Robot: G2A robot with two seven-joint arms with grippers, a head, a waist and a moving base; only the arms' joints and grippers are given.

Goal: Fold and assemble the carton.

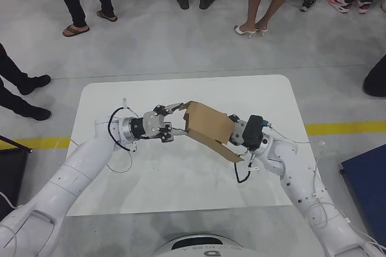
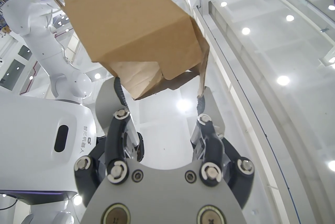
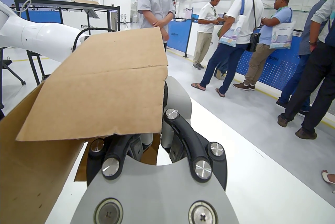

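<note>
- Left pincer point(image 2: 161, 95): jaws spread wide, gripping nothing. The near end of the carton point(image 2: 130, 23) sits between the fingertips point(image 2: 202, 102), and one tip touches a flap edge.
- Right pincer point(image 3: 164, 104): closed on a wall of the carton at the far end. One side of the pincer is hidden under a loose flap point(image 3: 104, 83).
- Carton: brown and squared up into a tube. It is held aloft and tilted between the two arms, above the middle of the white bench point(image 1: 180, 186) and not touching it.
- End flaps point(image 2: 146, 78) by the left pincer: part-folded inward, not flush, so this end is not closed.
- Step, as I read it: closing the end on the left pincer's side.
- Next move probably needs the left pincer to press those flaps flat across the opening while the right holds firm.
- Risk: the tube could rack or slip if pushed off-square.
</note>
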